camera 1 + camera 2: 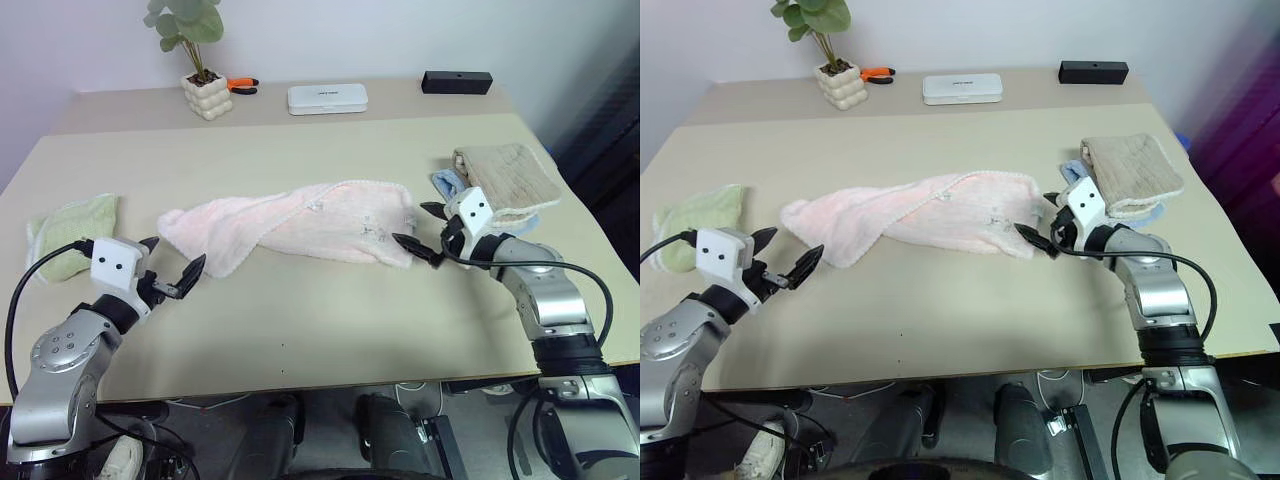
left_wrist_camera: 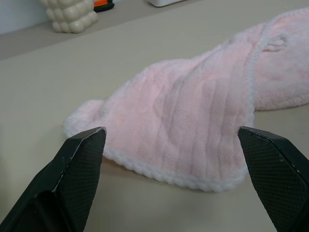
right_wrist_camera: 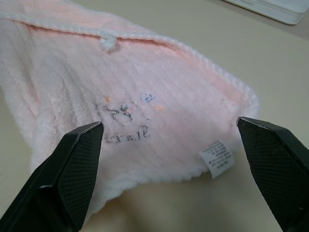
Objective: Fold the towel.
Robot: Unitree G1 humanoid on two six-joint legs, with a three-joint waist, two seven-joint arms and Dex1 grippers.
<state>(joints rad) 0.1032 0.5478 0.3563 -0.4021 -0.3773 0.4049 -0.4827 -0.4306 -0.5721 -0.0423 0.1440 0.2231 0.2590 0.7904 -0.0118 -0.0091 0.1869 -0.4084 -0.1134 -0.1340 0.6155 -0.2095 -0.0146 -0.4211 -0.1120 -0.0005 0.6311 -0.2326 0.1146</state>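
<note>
Both my grippers, left (image 1: 172, 267) and right (image 1: 424, 231), hang spread (empty) at the crumpled pink towel's (image 1: 300, 225) ends.

the towel (image 3: 120, 96) carries grey embroidered marks and a small white tag (image 3: 217, 158), neither legible.

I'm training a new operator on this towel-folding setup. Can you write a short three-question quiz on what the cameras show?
1. True or false: the pale pink fluffy terry-cloth towel lies crumpled on the beige table, not yet folded flat.
2. Which gripper is nearer the small white care label on the pink towel? A) left gripper B) right gripper
3. What lies beside the left gripper, near the table's edge?

Key:
1. True.
2. B.
3. A light green folded towel.
</note>
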